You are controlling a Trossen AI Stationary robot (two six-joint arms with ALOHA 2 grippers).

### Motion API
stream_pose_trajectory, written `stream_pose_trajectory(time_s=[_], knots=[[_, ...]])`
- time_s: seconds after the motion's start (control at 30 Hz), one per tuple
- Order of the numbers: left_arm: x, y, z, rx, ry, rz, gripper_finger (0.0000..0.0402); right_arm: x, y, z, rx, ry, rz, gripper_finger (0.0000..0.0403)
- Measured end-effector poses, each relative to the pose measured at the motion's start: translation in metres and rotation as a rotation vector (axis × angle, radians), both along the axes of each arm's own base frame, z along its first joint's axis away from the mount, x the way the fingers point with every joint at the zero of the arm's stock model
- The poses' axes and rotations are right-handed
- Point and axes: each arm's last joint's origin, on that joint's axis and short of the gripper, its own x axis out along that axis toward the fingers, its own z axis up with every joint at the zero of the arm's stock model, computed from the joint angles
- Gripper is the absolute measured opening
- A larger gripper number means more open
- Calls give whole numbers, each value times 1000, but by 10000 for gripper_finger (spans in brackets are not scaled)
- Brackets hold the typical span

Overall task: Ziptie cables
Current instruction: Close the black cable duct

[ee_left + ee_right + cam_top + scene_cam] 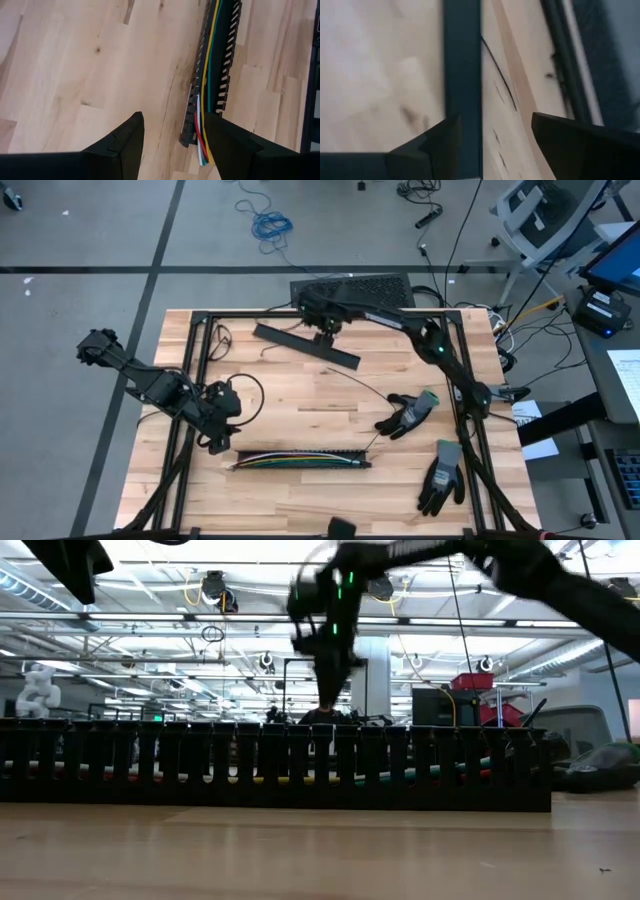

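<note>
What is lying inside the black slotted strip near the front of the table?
Inside the black slotted strip lie the cables: yellow, green, red and white wires, whose ends stick out near the left gripper. The strip's walls hide how they lie further along.

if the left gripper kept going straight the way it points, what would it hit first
Most likely bare table. The left gripper is open, and the near end of the slotted strip holding the cables lies by one finger, to the side of its path. Depth is unclear.
</note>
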Motion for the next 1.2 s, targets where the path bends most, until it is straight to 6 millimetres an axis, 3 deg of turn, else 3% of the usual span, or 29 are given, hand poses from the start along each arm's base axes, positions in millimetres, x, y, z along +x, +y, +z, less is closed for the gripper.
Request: stream_pose_trajectory(time_s=[0.17,0.27,0.7,0.9,1.2], knots=[[0,0,0,-2,1,5,202,-4,-45,-52,140,37,-78,223],[0,0,0,-25,3,50,202,-6,-54,-63,191,40,-65,213],[1,0,-1,-78,9,168,202,18,-35,-65,153,-58,87,206],[3,-1,-3,-70,17,170,202,21,-45,-78,96,-54,47,205],[8,-5,-7,-70,45,164,202,17,-45,-102,203,24,-13,205]])
